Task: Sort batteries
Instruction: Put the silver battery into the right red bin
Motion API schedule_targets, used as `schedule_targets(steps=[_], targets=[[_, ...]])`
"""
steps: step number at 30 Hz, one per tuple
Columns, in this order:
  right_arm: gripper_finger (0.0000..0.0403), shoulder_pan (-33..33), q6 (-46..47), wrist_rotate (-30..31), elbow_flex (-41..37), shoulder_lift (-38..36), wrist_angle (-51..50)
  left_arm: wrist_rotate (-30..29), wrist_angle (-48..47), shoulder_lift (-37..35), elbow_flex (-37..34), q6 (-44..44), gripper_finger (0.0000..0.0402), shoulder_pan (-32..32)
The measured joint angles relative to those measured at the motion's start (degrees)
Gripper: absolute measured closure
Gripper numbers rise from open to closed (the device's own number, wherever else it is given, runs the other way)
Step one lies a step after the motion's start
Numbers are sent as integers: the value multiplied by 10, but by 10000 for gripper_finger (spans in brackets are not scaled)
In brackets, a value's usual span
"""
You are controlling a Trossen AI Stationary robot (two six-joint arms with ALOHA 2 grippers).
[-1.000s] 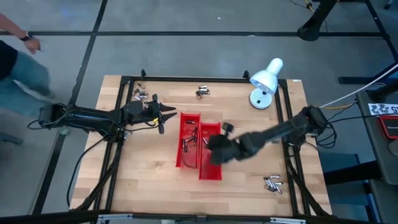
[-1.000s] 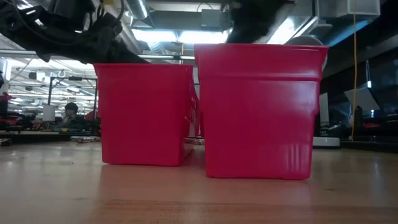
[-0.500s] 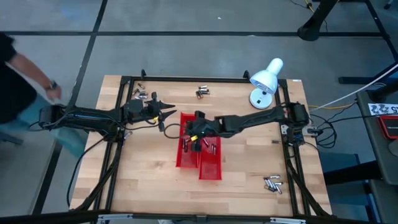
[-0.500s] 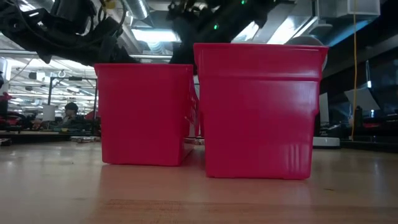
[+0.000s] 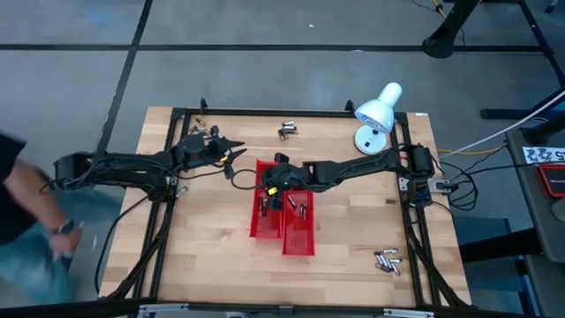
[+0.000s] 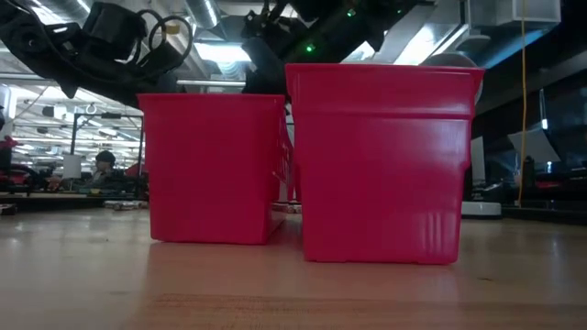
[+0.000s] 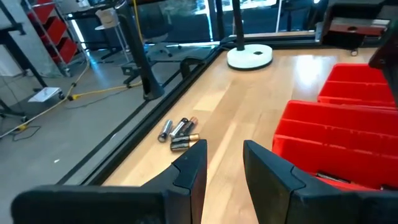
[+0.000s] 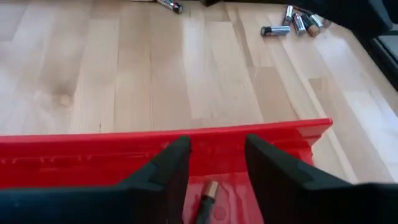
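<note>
Hovering over the left red tray (image 5: 267, 201), the right gripper (image 8: 214, 163) had its fingers parted, a battery (image 8: 207, 197) lying loose in the tray beneath them. At ten o'clock on the table (image 5: 353, 238), the left gripper (image 7: 221, 163) hung released near spare batteries (image 7: 177, 132).

A white desk lamp (image 5: 376, 115) is seen standing on the wooden table (image 5: 203, 256) at its far right corner; its round white base (image 7: 249, 56) is seen well ahead of the left jaws and well apart from them. A black frame (image 5: 161, 238) is laid along the table's edges. A person (image 5: 22, 221) in dark top and blue trousers is seen on the grey floor (image 5: 79, 71) off the table's left side, behind the left jaws. A black stand base (image 5: 446, 35) is seen on the floor beyond the table.
</note>
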Motion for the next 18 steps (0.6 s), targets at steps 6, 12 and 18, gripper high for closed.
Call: schedule_targets(steps=[6,12,18], targets=[[241,-4,-1,1,0,-2,26,1,-12,0,0,-2,306,0],[240,-2,-23,88,0,-40,-2,1,-17,0,0,-13,306,0],[240,2,-26,133,0,-102,-89,22,-195,0,56,-87,306,-18]])
